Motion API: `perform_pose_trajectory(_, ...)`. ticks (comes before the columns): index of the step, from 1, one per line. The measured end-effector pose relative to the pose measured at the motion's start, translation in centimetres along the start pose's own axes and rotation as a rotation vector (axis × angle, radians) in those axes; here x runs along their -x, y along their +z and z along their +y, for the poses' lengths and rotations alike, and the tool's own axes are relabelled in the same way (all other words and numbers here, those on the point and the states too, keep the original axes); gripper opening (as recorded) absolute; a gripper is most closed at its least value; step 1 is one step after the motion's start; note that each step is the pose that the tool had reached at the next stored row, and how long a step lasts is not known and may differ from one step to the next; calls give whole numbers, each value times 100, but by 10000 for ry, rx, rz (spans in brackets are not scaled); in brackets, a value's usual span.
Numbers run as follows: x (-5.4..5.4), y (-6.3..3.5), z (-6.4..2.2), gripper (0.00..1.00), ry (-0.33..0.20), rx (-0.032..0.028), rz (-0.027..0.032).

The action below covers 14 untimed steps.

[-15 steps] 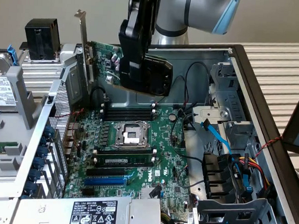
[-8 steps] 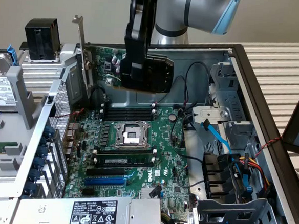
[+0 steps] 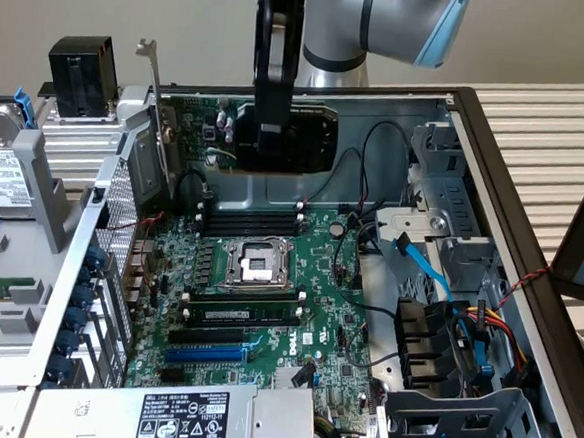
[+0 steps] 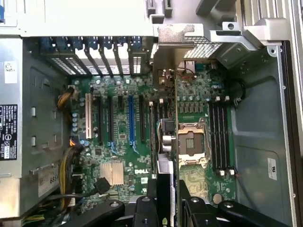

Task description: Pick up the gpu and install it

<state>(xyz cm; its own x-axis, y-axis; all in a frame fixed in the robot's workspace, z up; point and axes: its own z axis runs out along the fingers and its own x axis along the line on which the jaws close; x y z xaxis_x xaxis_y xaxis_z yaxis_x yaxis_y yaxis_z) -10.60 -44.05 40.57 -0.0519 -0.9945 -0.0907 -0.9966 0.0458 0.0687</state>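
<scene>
gripper (image 4: 168,189) part-closed, clamped on gpu (image 4: 165,135) | card edge-on in the grip, bracket (image 4: 175,35) at far end | hanging over motherboard (image 4: 106,151) beside cpu socket (image 4: 190,142), not seated

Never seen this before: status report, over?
Gripper shut on the gpu, green board, black cooler shroud, silver bracket. Held above large green motherboard, not slotted. Nothing blocking seen.

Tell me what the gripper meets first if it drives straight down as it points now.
The gripper grips the gpu, so the card's lower edge leads. It likely lands at the CPU socket, not the blue slot; depth unclear.
</scene>
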Motion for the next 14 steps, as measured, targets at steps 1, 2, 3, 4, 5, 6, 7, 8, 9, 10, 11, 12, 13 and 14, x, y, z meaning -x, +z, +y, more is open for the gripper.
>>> perform_pose_trajectory(1, -1, 3, 0, 27, -145, -46, 3)
perform_pose_trajectory(2, -1, 6, 0, 27, -258, -103, 7)
perform_pose_trajectory(3, -2, 10, 0, 27, -360, -159, 10)
perform_pose_trajectory(4, -2, 12, 1, 27, -440, -175, 15)
perform_pose_trajectory(5, -2, 12, 1, 27, -464, -174, 17)
perform_pose_trajectory(6, -2, 12, 1, 27, -465, -174, 17)
perform_pose_trajectory(7, -2, 12, 1, 27, -465, -175, 18)
perform_pose_trajectory(8, -2, 12, 1, 27, -465, -175, 17)
perform_pose_trajectory(9, -2, 13, 1, 27, -465, -175, 17)
perform_pose_trajectory(10, -2, 13, 2, 27, -465, -175, 17)
perform_pose_trajectory(11, -2, 13, 2, 27, -465, -175, 17)
perform_pose_trajectory(12, -2, 13, 2, 27, -465, -174, 17)
perform_pose_trajectory(13, -2, 15, 1, 27, -463, -172, 30)
perform_pose_trajectory(14, 2, 18, 2, 27, -458, -172, 98)
